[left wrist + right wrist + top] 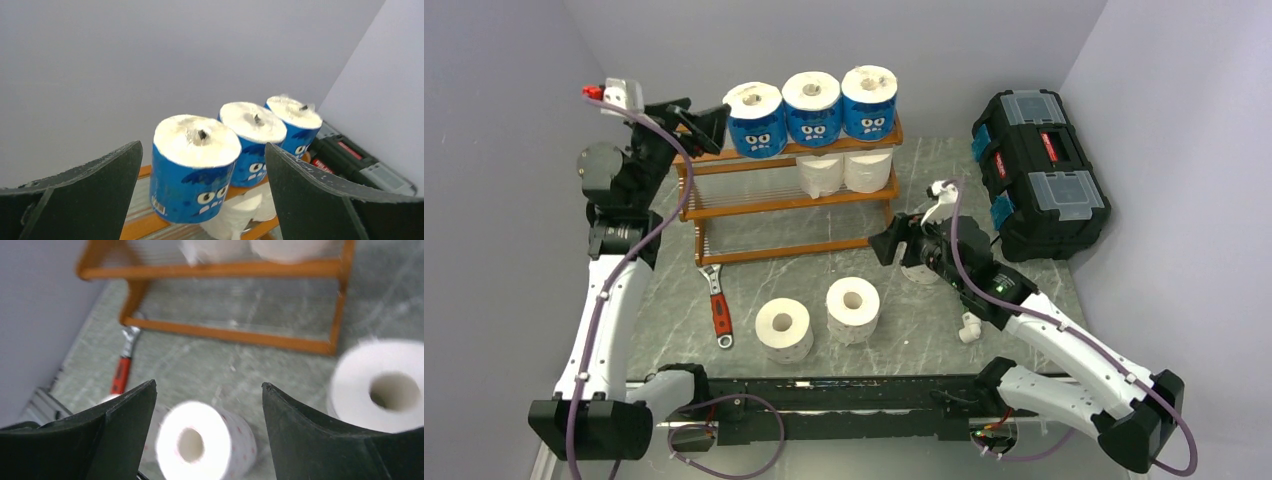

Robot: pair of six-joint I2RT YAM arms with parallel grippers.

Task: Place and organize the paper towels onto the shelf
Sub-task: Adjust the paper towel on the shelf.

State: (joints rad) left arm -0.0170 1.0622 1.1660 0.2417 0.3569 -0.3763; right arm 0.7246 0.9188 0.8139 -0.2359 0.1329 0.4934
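The shelf [754, 205] stands at the back of the table. Three blue-wrapped paper towels [755, 120] [812, 108] [869, 102] stand upright in a row on its top tier, and two white ones [821, 172] [867, 168] sit on the middle tier. Two more white rolls [784, 329] [853, 309] stand on the table in front. My left gripper [712, 125] [202, 146] is open beside the leftmost blue roll [192, 170], holding nothing. My right gripper [886, 245] [207, 385] hovers open over the table; a white roll [200, 447] lies below, beyond its fingers.
A red-handled wrench [717, 305] [121, 372] lies left of the loose rolls. A black toolbox [1039, 170] [350, 160] sits at the back right. A small white fitting [969, 327] lies by my right arm. Another white roll [382, 387] stands below my right gripper.
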